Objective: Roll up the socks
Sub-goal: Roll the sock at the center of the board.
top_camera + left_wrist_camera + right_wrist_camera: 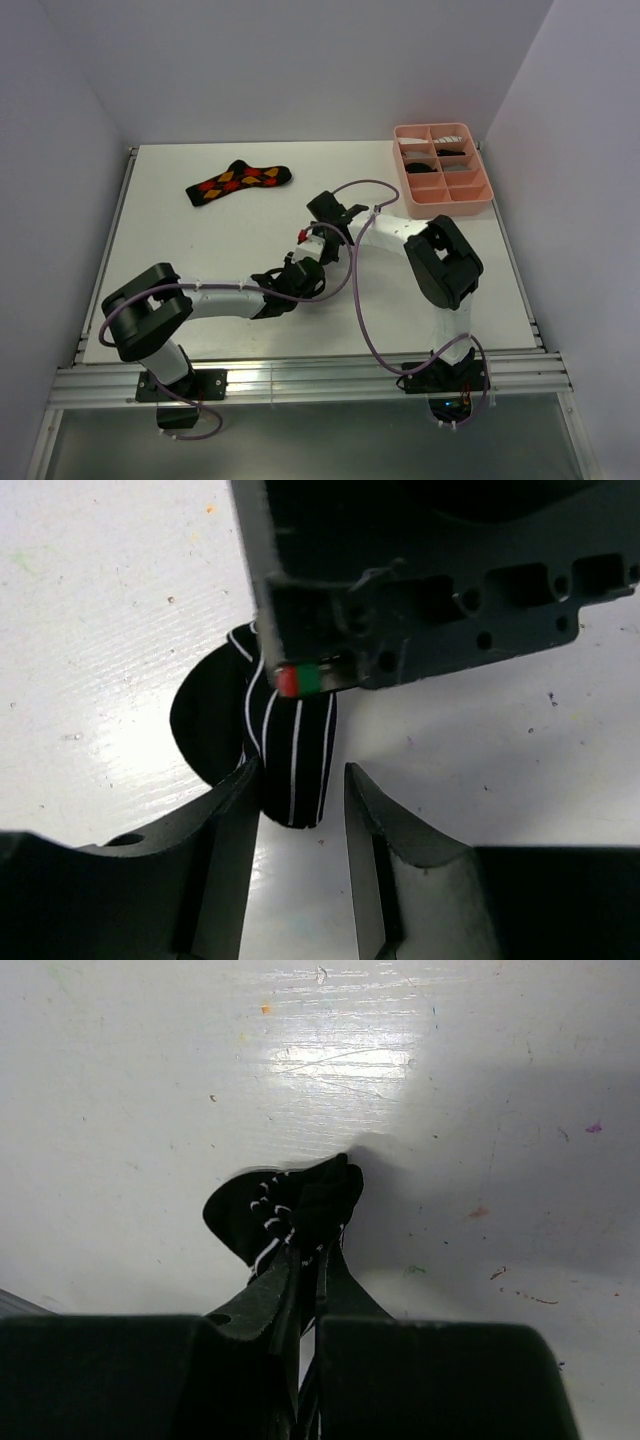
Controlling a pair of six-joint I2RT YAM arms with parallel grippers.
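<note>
Our right hand [312, 1255] pinches the striped sock [262, 1212]; our left hand [300, 780] is spread, the sock between its fingers [232, 825]. We should close it gently to hold the roll.

Table [200, 250]: white. The wrist views show small orange, purple and green specks on it.
Walls [300, 70]: plain pale lilac-grey.
Argyle sock [238, 181], far left: black with red, orange and yellow diamonds.
Striped sock [290, 750], centre: black with thin white stripes. In the right wrist view the stripes show as short white dashes.
Tray [450, 207], far right: pink, with white and black items in its far compartments.
Left arm [215, 300] and right arm [400, 232]: white links, black joints.
Cable [355, 320]: purple.
Left gripper [300, 780] and right gripper [315, 1250]: black fingers.
Marker [298, 679] on the right gripper's dark grey body: half red, half green.
Rail [300, 385], near edge: silver.
</note>
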